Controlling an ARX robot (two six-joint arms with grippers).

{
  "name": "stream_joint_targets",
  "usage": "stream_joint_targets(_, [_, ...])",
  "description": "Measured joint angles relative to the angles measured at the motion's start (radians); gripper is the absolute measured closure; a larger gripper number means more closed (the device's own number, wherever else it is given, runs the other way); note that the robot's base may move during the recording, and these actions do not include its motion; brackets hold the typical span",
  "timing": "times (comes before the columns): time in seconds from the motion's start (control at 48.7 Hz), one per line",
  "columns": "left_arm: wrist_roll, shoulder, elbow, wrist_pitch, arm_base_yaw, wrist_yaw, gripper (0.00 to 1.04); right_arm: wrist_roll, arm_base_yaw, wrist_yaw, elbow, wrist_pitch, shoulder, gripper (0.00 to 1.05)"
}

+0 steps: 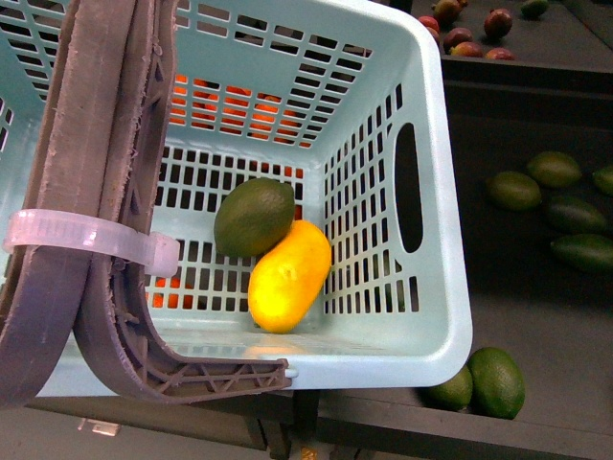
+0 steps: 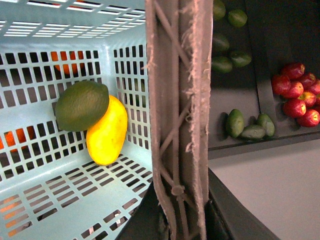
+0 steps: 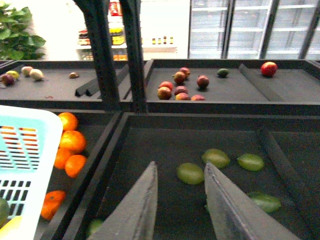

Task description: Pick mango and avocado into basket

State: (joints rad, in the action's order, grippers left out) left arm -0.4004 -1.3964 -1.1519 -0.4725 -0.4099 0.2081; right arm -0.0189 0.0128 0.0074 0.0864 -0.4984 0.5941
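The light teal basket (image 1: pixel 450 240) hangs tilted in front of me, its brown-grey handles (image 1: pixel 105 144) bound with a white zip tie (image 1: pixel 91 235). On its slotted floor the yellow-orange mango (image 1: pixel 289 276) lies against the dark green avocado (image 1: pixel 253 217). Both also show in the left wrist view, mango (image 2: pixel 106 132) under avocado (image 2: pixel 81 105). My left gripper (image 2: pixel 172 215) is shut on the basket's handles (image 2: pixel 175 100). My right gripper (image 3: pixel 180 167) is open and empty above a dark shelf bin, beside the basket's corner (image 3: pixel 25 145).
Oranges (image 3: pixel 72 142) lie in the bin under the basket. Green fruits (image 1: pixel 565 211) sit in the bin to the right, two more (image 1: pixel 496 381) near its front edge. Red-blushed mangoes (image 1: pixel 469 34) lie in the far bin. Black dividers (image 3: pixel 280 165) and shelf posts (image 3: pixel 102 55) stand between bins.
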Motion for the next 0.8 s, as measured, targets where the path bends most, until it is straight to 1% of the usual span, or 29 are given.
stream_joint_targets(0.062, [0.000, 0.000, 0.000, 0.000, 0.000, 0.000, 0.95, 0.005, -0.009, 0.000, -0.010, 0.017, -0.029, 0.85])
stream_joint_targets(0.123, [0.000, 0.000, 0.000, 0.000, 0.000, 0.000, 0.95, 0.009, -0.010, -0.005, -0.021, 0.040, -0.068, 1.00])
stream_joint_targets(0.144, [0.001, 0.000, 0.000, 0.000, 0.000, 0.000, 0.95, 0.010, -0.010, -0.006, -0.024, 0.047, -0.077, 1.03])
stream_joint_targets(0.369, [0.000, 0.000, 0.000, 0.000, 0.000, 0.001, 0.95, 0.014, -0.011, -0.006, -0.048, 0.113, -0.166, 1.02])
stream_joint_targets(0.451, [0.000, 0.000, 0.000, 0.000, 0.000, 0.000, 0.95, 0.014, -0.011, -0.006, -0.082, 0.095, -0.188, 1.02])
stream_joint_targets(0.8, [0.000, 0.000, 0.000, 0.000, 0.000, 0.000, 0.95, 0.015, -0.011, -0.006, -0.082, 0.238, -0.337, 1.02])
